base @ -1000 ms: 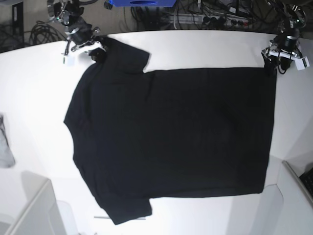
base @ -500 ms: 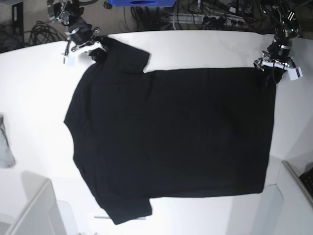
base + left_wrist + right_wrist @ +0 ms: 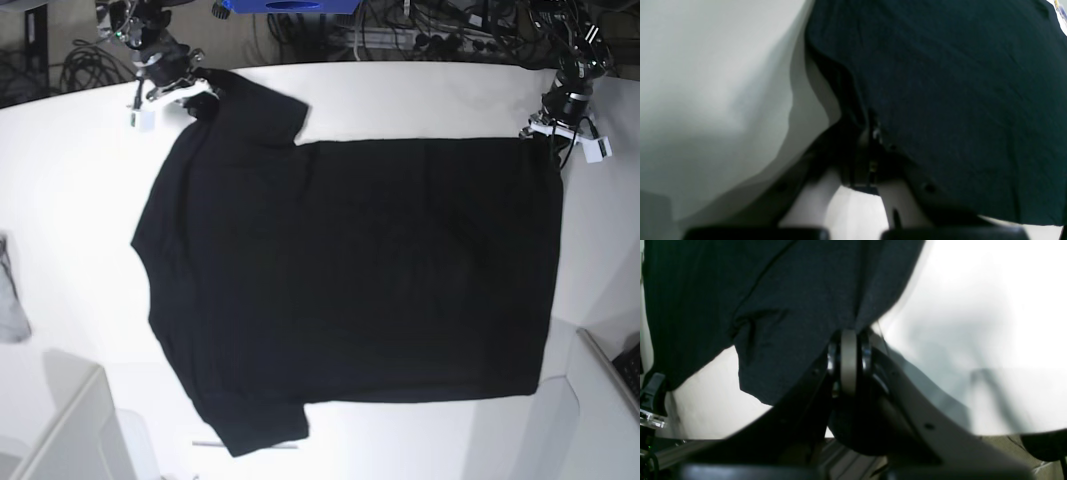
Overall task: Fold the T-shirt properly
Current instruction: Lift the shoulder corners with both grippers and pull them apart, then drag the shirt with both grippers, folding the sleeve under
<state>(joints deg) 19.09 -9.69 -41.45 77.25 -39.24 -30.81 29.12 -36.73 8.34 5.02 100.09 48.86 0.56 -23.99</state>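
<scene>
Left gripper [image 3: 553, 143] pinching shut on T-shirt [image 3: 350, 270] hem corner; right gripper [image 3: 190, 98] clamping the shoulder. Shirt lying flat, spreading across white table [image 3: 70, 200].

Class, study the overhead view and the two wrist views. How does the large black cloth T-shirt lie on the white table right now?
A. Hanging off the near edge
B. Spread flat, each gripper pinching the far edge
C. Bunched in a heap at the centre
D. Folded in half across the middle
B: the large black cloth T-shirt lies spread out on the white table, with the right gripper shut on a shoulder and the left gripper shut on a hem corner.
</scene>
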